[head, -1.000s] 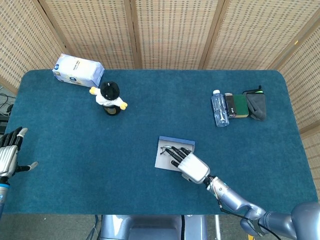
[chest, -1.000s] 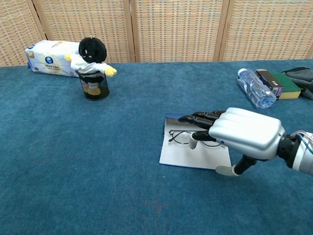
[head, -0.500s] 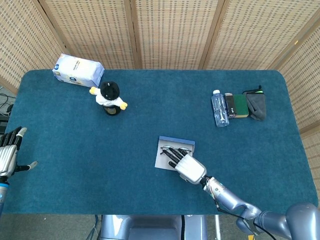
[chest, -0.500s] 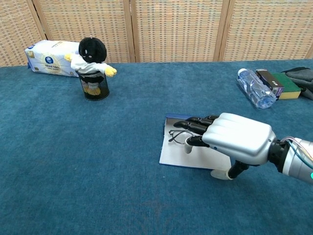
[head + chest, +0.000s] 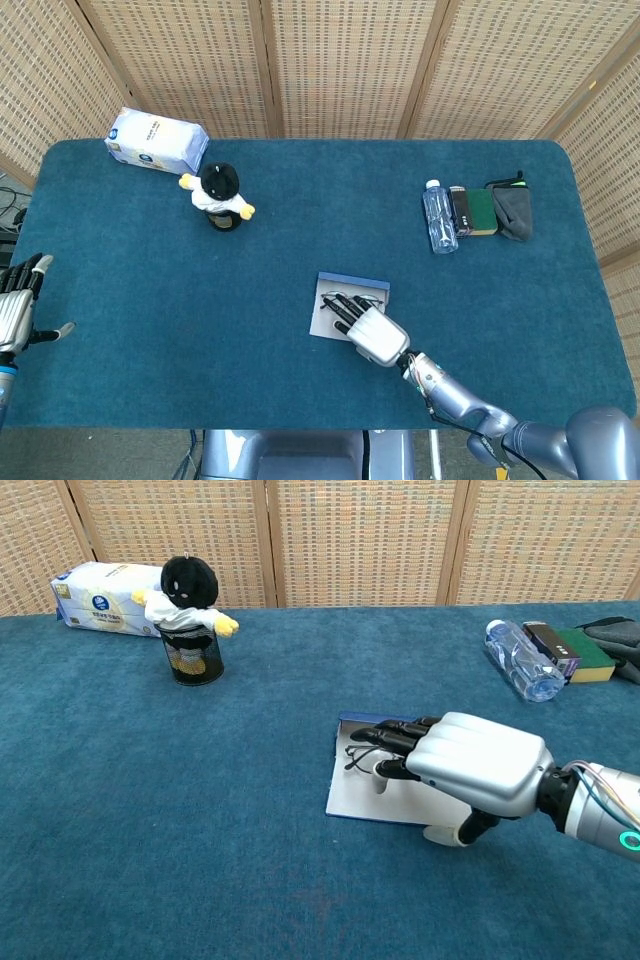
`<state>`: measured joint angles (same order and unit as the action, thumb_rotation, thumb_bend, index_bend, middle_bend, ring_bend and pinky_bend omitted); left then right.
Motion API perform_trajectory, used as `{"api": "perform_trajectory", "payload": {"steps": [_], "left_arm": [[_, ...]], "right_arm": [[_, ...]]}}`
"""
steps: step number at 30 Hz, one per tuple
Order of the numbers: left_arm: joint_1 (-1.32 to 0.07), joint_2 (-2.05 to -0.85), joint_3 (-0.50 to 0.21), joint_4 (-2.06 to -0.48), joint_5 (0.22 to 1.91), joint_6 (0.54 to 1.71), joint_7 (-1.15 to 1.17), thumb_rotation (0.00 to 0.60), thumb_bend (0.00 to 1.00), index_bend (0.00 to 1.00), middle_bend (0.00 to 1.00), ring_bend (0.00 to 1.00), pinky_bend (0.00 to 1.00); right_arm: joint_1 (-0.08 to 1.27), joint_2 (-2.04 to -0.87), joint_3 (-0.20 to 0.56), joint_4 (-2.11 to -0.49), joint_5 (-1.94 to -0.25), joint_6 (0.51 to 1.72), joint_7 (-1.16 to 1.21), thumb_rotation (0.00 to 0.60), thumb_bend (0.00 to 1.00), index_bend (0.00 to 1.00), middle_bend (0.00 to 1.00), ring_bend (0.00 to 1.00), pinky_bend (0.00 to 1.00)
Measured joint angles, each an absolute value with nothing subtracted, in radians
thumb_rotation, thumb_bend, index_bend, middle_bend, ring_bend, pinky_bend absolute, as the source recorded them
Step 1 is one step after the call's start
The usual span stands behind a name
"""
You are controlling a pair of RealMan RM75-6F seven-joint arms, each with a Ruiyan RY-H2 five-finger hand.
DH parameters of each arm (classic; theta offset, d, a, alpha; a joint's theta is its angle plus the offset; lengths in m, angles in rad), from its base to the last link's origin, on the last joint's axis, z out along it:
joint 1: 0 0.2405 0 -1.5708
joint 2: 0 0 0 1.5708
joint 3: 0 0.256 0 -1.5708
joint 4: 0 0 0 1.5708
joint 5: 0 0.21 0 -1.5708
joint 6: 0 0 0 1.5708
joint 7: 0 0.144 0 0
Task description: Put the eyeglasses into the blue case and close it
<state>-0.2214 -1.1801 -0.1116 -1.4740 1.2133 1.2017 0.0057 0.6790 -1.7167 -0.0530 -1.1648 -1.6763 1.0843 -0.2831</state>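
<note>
Left hand (image 5: 14,312): at the far left edge of the head view, cut off by the frame, over the counter's left edge; fingers apart, nothing in it. The chest view does not show it.
Tissue pack (image 5: 157,140): lies at the far left corner of the counter (image 5: 150,300), near the wicker screen (image 5: 340,60).
Doll (image 5: 187,590): black-headed, sits in a dark mesh cup (image 5: 193,660), which hides its lower body.
Blue case (image 5: 362,722): open, near the middle of the counter; only a thin blue edge shows at its far side, and the pale inner face (image 5: 360,792) lies flat towards the robot.
Eyeglasses (image 5: 362,757): on the pale inner face of the case, thin dark frame; the right part is hidden under the fingers.
Right hand (image 5: 470,765): palm down over the case, dark fingers (image 5: 392,735) stretched across the eyeglasses, thumb low beside the case's near edge. Whether the fingers press or pinch the frame is hidden; I cannot tell if it has hold of anything.
Bottle (image 5: 438,217): clear, lying on its side at the right.
Right-hand pile: a dark box (image 5: 461,210), a green book-like thing (image 5: 482,211) and a grey cloth (image 5: 513,211), touching in a row; details too small to make out.
</note>
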Motion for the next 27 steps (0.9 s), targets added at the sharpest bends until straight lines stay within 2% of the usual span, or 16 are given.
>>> {"api": "perform_trajectory", "payload": {"steps": [10, 18, 27], "left_arm": [[-0.224, -1.183, -0.113, -1.471, 1.205, 1.196, 0.009, 0.6, 0.0, 0.0, 0.0, 0.0, 0.0], [-0.224, -1.183, -0.114, -1.469, 1.203, 1.194, 0.008, 0.6, 0.0, 0.0, 0.0, 0.0, 0.0], [-0.224, -1.184, -0.113, -1.47, 1.205, 1.195, 0.009, 0.6, 0.0, 0.0, 0.0, 0.0, 0.0]], "right_arm": [[0.68, -1.738, -0.047, -1.147, -1.674, 1.073, -0.282, 0.6, 0.35, 0.3, 0.0, 0.0, 0.19], [0.682, -1.753, -0.037, -1.124, -1.669, 1.067, -0.286, 0.6, 0.36, 0.35, 0.0, 0.0, 0.19], [0.68, -1.767, -0.032, -1.098, -1.677, 1.087, -0.29, 0.6, 0.42, 0.38, 0.0, 0.0, 0.19]]}}
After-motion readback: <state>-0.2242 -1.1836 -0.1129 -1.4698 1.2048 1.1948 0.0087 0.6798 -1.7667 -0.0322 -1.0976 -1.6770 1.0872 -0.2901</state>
